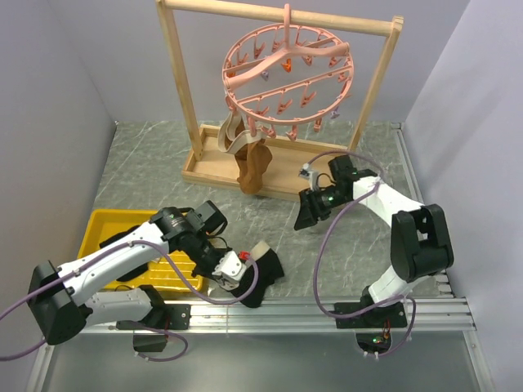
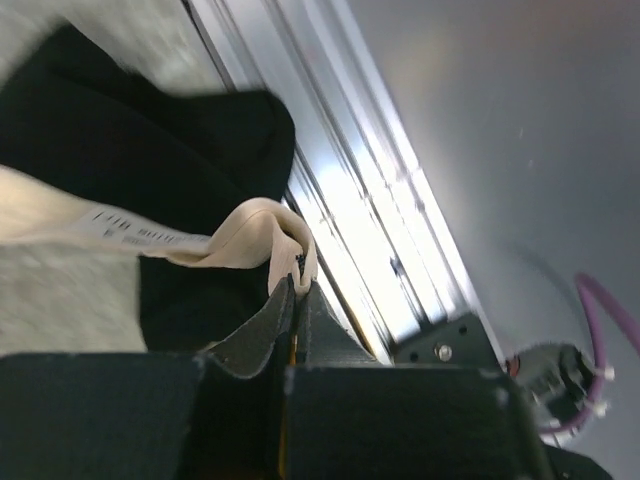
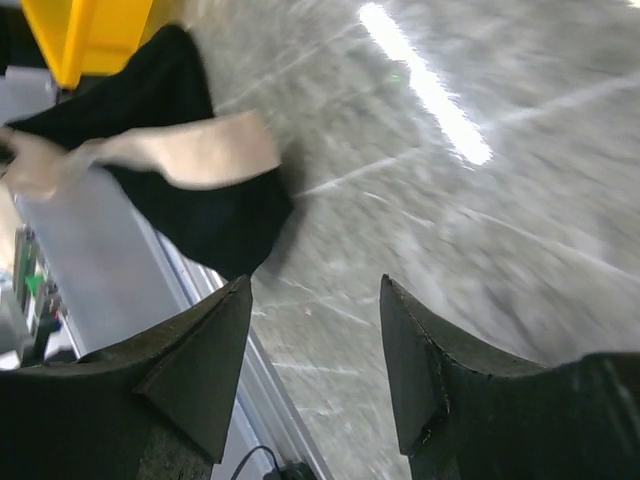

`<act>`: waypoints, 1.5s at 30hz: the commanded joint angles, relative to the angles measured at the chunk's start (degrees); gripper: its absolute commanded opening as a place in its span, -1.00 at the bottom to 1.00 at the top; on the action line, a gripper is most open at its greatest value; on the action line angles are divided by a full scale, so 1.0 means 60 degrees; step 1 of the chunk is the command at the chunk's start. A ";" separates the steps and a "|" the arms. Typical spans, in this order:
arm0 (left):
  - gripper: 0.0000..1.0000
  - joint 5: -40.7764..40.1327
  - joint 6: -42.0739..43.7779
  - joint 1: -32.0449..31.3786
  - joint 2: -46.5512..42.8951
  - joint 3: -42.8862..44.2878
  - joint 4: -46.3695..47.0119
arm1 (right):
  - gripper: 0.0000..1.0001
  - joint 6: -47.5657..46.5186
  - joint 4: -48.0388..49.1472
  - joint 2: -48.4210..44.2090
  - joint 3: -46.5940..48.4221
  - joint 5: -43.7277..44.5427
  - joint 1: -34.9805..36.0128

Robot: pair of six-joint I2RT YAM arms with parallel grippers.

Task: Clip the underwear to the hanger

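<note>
The underwear [image 1: 270,271] is pinched at a fold of its tan waistband by the left gripper [image 2: 298,284], jaws shut tight on it. The black cloth hangs low by the table's [image 1: 163,163] near edge. The right gripper [image 3: 315,300] stands open and empty nearby. This looks like the pick-up step — next, the waistband must be carried up to a peg on the hanger [image 1: 288,69], well apart at the back.

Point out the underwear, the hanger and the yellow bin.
underwear [image 1: 270,269]: top external view, black cloth beside the waistband.
hanger [image 1: 288,51]: top external view, hub where crossbars meet.
yellow bin [image 1: 114,218]: top external view, far rim.
</note>
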 commanded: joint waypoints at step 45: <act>-0.99 -0.0490 -0.1353 0.1855 0.0198 0.0312 0.1244 | -1.00 0.2449 0.1834 0.1024 0.0514 -0.2579 0.2553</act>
